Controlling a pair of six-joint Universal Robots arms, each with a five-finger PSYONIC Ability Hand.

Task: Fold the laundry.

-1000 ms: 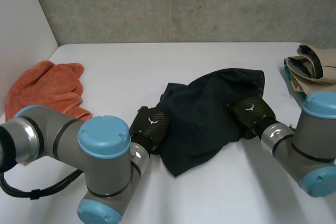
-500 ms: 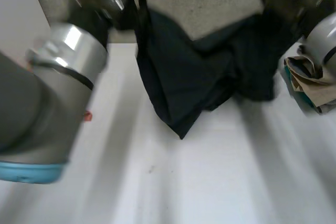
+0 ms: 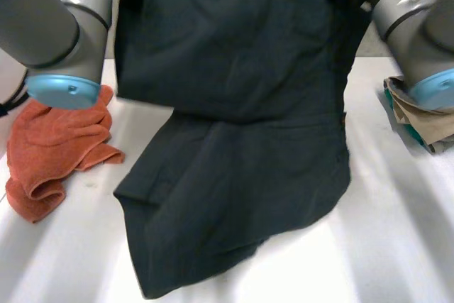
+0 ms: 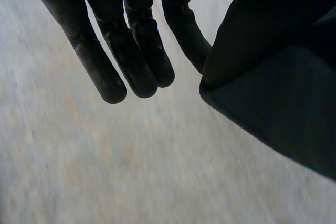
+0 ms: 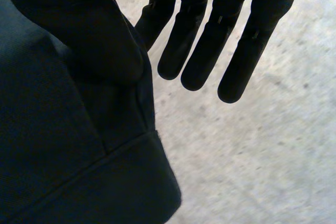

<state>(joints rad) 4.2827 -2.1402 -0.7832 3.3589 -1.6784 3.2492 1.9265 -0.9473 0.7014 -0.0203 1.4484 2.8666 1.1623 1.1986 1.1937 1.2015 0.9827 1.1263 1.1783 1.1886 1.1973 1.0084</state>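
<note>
Since a second ago: the dark garment (image 3: 234, 104) is up off the table (image 3: 397, 246), no longer a heap between the hands. Both arms have risen and it now hangs spread between them.

Near: the garment's lower end lies on the table, trailing toward the near left. Its long axis runs from there up and away to the hands.

Middle: orange towel (image 3: 57, 147) bunched at the left, tan folded pile (image 3: 418, 122) at the right edge. Both lie clear of the hanging cloth.

Far and high: left arm (image 3: 64, 26) and right arm (image 3: 411, 26) hold the top edge, one at each upper corner, well apart. The cloth falls from the fingers toward the near side.

- Left hand (image 4: 126, 40): long fingers straight, corner pinched at the thumb side.
- Right hand (image 5: 210, 40): same, mirrored.

Judgement: neither hand is nearer. Laying the cloth flat calls for both to lower together.
</note>
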